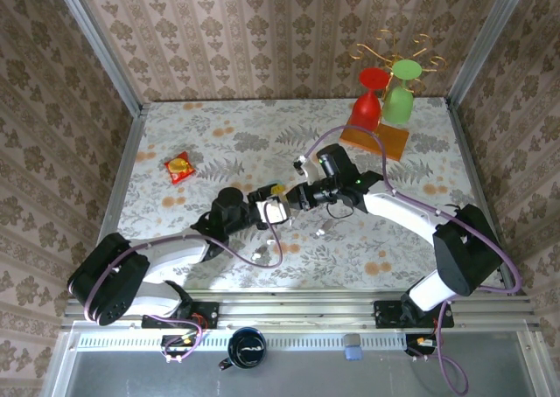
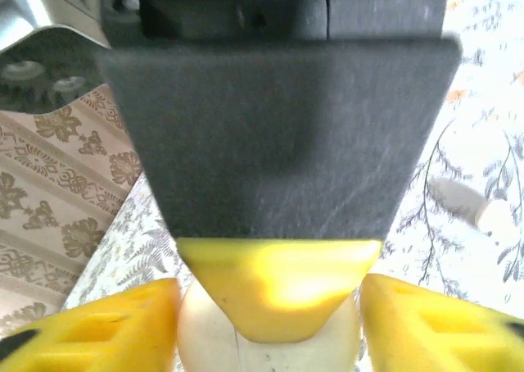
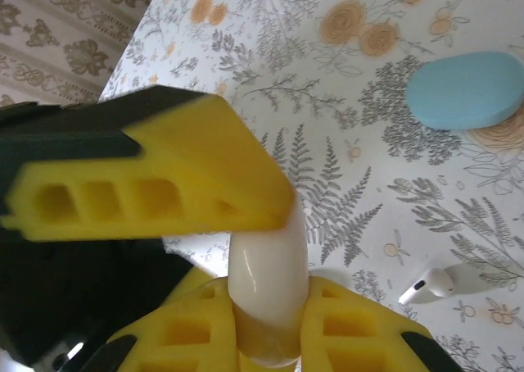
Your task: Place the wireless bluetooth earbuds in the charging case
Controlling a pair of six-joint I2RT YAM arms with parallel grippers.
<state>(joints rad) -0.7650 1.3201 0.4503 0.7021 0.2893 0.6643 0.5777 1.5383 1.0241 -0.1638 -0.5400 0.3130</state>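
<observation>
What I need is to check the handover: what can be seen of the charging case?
The charging case is a small, glossy white oval pebble, plastic by its look, near the middle of the table. A faint seam shows in the left wrist view; the lid seems closed. It sticks out lengthwise from the right gripper, whose yellow fingers pinch one end. The left gripper has a finger on either side; whether they touch it is unclear.

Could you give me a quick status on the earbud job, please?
Right end effector shut on charging case. Left end effector flanking it, grip unclear. Two earbuds lying loose nearby, unobstructed.
</observation>
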